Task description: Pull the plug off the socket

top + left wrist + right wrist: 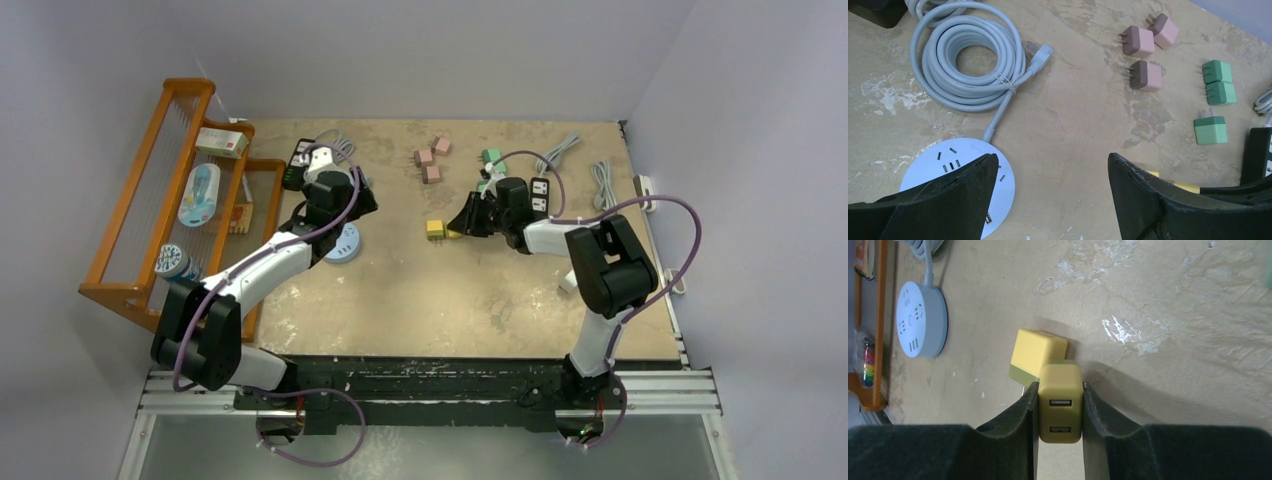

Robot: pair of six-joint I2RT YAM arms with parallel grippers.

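My right gripper [1059,386] is shut on a yellow plug [1060,405] with two USB ports facing the camera; it is held just over the table, in no socket. A second yellow plug [1038,352] lies on the table touching or just beyond it. In the top view the right gripper [465,225] is at mid table beside the yellow plugs [436,229]. My left gripper [1053,160] is open and empty, its left finger over the round white socket [928,165], which has no plug in it. In the top view the left gripper [325,208] hovers by that socket [345,245].
A coiled grey cable [968,60] runs from the round socket. Three pink plugs [1143,45] and three green plugs [1218,87] lie loose. A black power strip [540,192] lies behind the right gripper, another [300,160] at the back left. A wooden rack [130,210] stands at the left.
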